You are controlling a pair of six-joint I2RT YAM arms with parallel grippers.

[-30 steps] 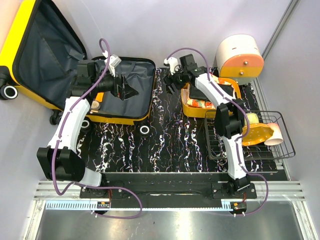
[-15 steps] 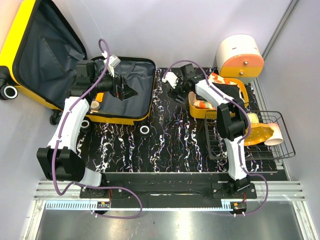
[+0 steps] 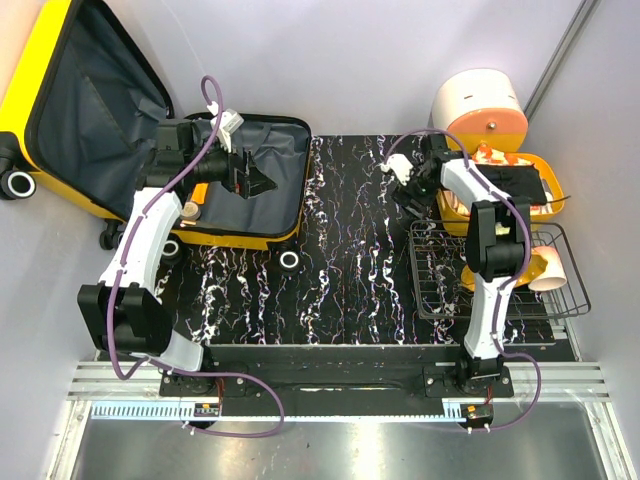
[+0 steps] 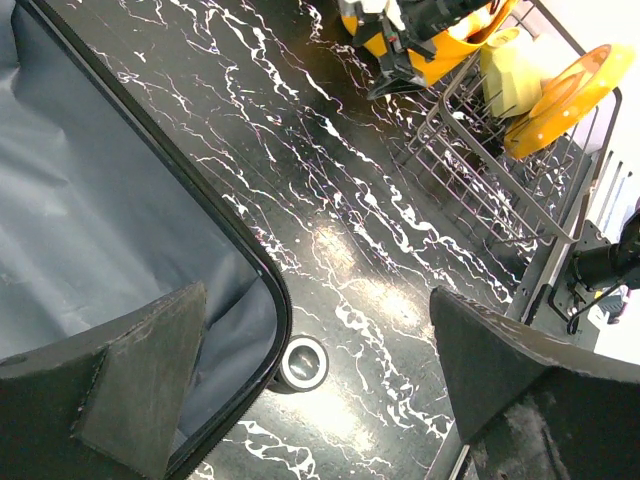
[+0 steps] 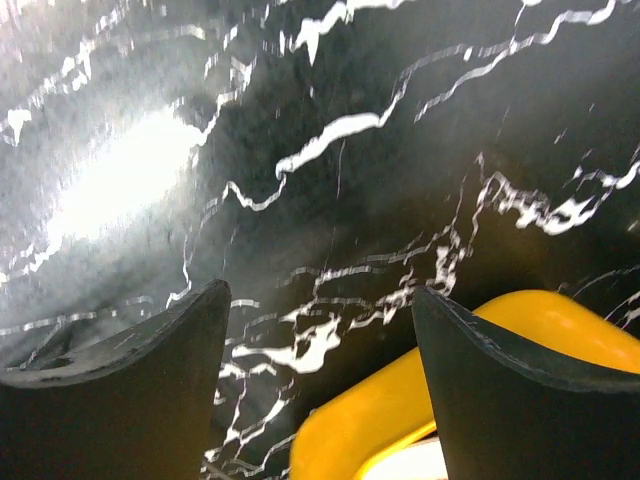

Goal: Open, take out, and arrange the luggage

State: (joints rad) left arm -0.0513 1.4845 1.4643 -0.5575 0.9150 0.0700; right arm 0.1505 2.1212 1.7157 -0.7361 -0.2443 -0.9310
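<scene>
- Left hand [image 3: 256,183]: fingers [image 4: 140,380] wide apart, holding nothing. It hovered over the flat half of the luggage [image 3: 95,95], near its right rim.
- Left wrist view: grey lining on the left, black rim running between the fingers, one wheel [image 4: 303,362] just outside that rim on the tabletop [image 3: 350,260].
- Right hand [image 3: 411,188]: fingers [image 5: 120,400] also spread apart, low over the tabletop at the left end of the yellow basket [image 5: 390,420]. The basket's rim showed between the fingers; I couldn't tell whether they touched it.
- The luggage sat at the far left, open. One half lay flat on the tabletop; the other was tilted up and hung off the left edge, yellow shell outward, dark grey lining facing up.
- The yellow basket was at the far right, well apart from the luggage, with bare tabletop between them.
- A wire rack [image 3: 430,290] stood just in front of the basket, an orange plate [image 4: 575,95] on edge inside it.
</scene>
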